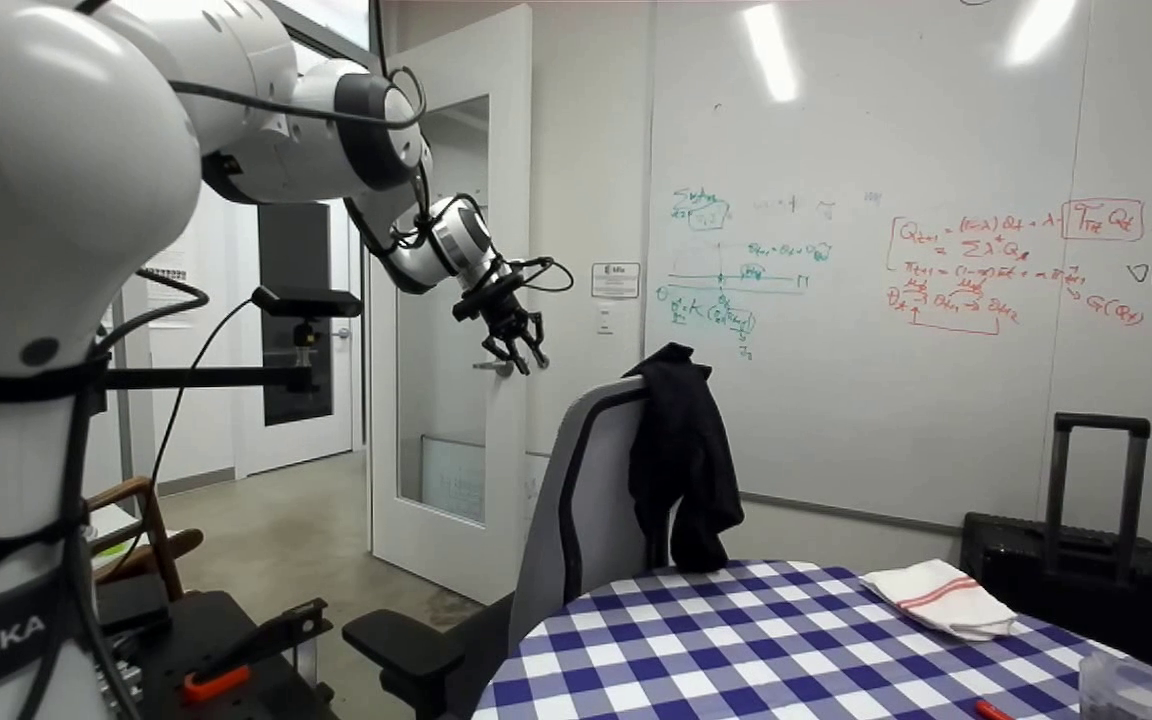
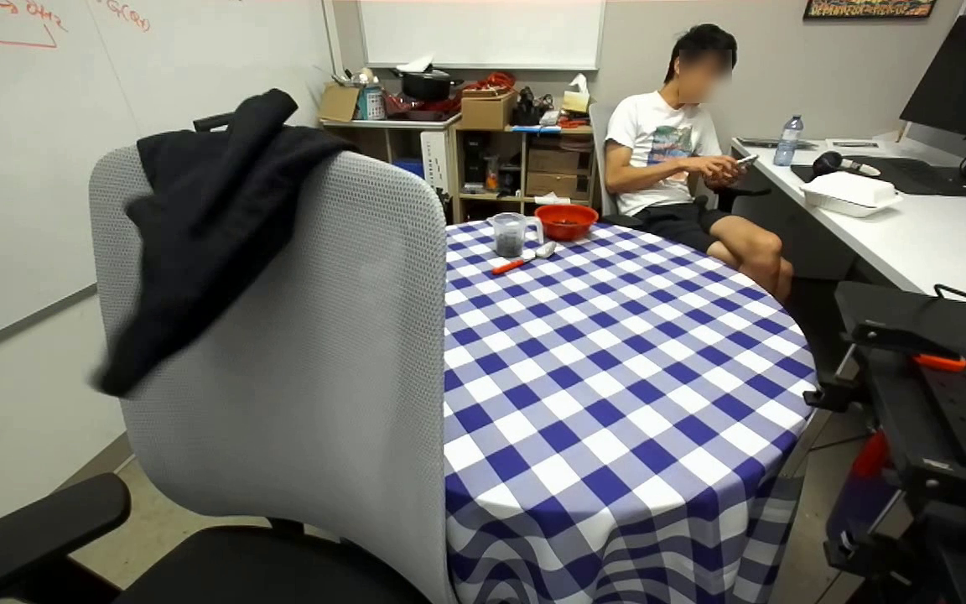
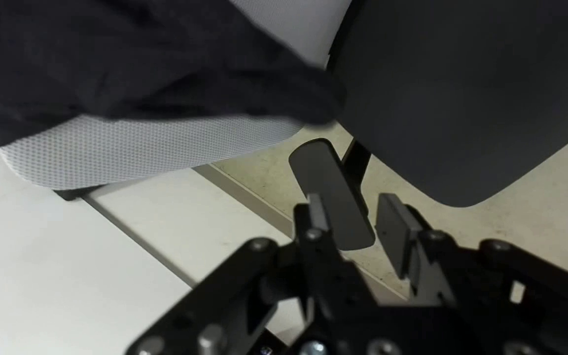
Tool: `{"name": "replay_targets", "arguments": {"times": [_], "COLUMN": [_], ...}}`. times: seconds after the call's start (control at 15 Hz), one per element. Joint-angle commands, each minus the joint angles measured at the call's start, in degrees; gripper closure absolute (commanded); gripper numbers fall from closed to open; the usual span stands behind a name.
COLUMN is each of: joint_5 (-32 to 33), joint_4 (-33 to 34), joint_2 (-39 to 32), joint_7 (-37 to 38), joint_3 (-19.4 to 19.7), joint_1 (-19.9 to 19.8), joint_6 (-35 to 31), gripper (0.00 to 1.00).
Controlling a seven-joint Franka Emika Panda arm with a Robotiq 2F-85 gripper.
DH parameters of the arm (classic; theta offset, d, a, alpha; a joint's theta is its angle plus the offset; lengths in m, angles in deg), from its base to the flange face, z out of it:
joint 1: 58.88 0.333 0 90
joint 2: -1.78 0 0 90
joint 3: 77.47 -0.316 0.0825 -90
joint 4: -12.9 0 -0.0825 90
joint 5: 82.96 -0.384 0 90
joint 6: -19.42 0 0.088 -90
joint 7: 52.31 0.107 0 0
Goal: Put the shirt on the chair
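The tool (image 3: 355, 222) stands spread at the bottom of the wrist view, its pads (image 3: 393, 236) apart and pinching nothing; an armrest (image 3: 331, 192) and the floor (image 3: 535, 212) show beyond the gap. The shirt (image 3: 141, 64) lies to the upper left of it there, its long axis running from the left edge toward the centre. In an exterior view the tool (image 1: 534, 367) hangs left of the shirt (image 1: 681, 450), about level with its top and apart from it. The shirt is draped over the back of the chair (image 1: 599, 490), so the task looks done, and backing off toward that frame's upper left seems safest. This view alone shows the part hanging down by the counter (image 1: 736, 650); whether they touch cannot be told. Only in an exterior view without the tool does the shirt (image 2: 206, 218) slant, above the seat (image 2: 265, 570), to a blurred tip at lower left.
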Motion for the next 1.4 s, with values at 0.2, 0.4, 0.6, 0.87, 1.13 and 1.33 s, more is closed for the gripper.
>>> {"name": "replay_targets", "arguments": {"times": [0.2,0.4,0.6,0.87,1.13,1.33], "joint_5": [0.0,-0.8,-1.8,-3.6,-5.2,-7.4], "joint_4": [3.9,4.5,4.2,0.5,-10.5,-18.8], "joint_2": [0.3,2.7,5.7,10.6,15.9,19.3], "joint_7": [-10.1,-13.9,-15.0,-14.2,-9.1,-5.0], "joint_3": [-0.5,-0.7,-0.1,0.0,0.8,0.7], "joint_1": [-0.8,-3.5,-7.8,-15.4,-22.0,-26.1], "joint_6": [1.0,0.4,0.2,-0.2,-5.3,-10.1], "gripper": [0.12,0.00,0.00,0.00,0.00,0.00]}}
